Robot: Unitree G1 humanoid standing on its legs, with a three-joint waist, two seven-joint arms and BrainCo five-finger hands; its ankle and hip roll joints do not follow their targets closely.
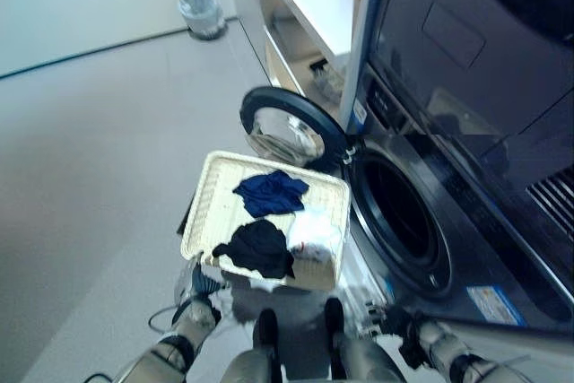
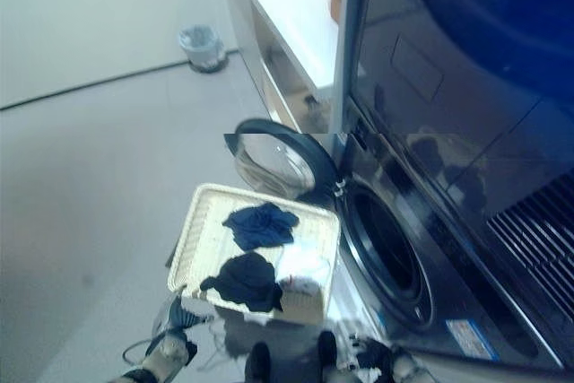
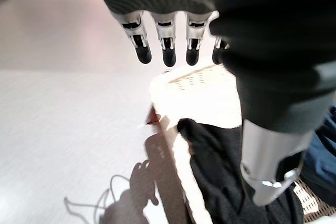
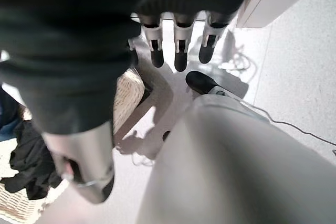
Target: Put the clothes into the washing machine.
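Lying in a pale woven basket [image 1: 208, 213] on the floor: a black cloth [image 1: 258, 247] at the near end, a blue cloth [image 1: 271, 192] behind it, and a white cloth [image 1: 313, 232] beside the black one. Sitting right next to the basket, the washing machine [image 1: 466, 221], with its round door [image 1: 285, 128] swung wide open and the dark hole [image 1: 402, 213] showing, nothing in it yet as far as can be seen. Hanging low by the basket's near corner, the left hand [image 3: 168, 40], fingers straight and loose, holding nothing, with the black cloth just past them. Hanging low on the machine side, the right hand [image 4: 178, 38], fingers also straight and loose, holding nothing, over bare floor. Probably just starting, all clothes waiting. Best now: reaching down onto the middle of the black cloth, bunching plenty of it so no end is dragging, lifting clear over the basket wall, then pushing deep into the hole before letting go. Far off by the wall, a small bin [image 1: 201, 13].
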